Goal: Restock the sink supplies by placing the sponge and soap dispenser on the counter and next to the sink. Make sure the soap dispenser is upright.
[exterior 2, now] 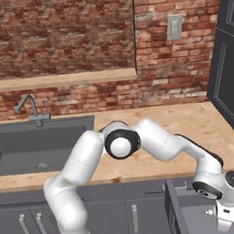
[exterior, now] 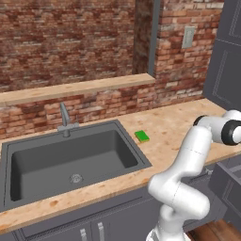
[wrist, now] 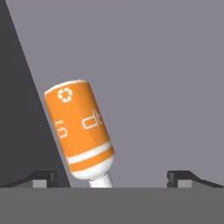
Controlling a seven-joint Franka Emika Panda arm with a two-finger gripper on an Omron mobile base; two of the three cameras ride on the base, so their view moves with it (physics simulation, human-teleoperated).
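The soap dispenser (wrist: 81, 131), an orange bottle with a white neck, lies on its side on the grey floor of an open drawer (exterior 2: 195, 210). My gripper (wrist: 113, 178) is open just above it. The bottle's neck end lies between the two fingertips (wrist: 43, 177), nearer the left one and touching neither. The green sponge (exterior: 142, 136) lies flat on the tan counter (exterior: 181, 129), just right of the sink (exterior: 70, 160). In the right base view my arm bends down over the counter's front edge into the drawer.
A slim grey faucet (exterior: 65, 121) stands behind the sink basin. The drawer's dark side wall (wrist: 17, 109) rises close to the left of the bottle. A tall dark cabinet (exterior 2: 228, 74) bounds the counter on the right, and a brick wall with a wooden ledge (exterior: 80, 87) runs behind.
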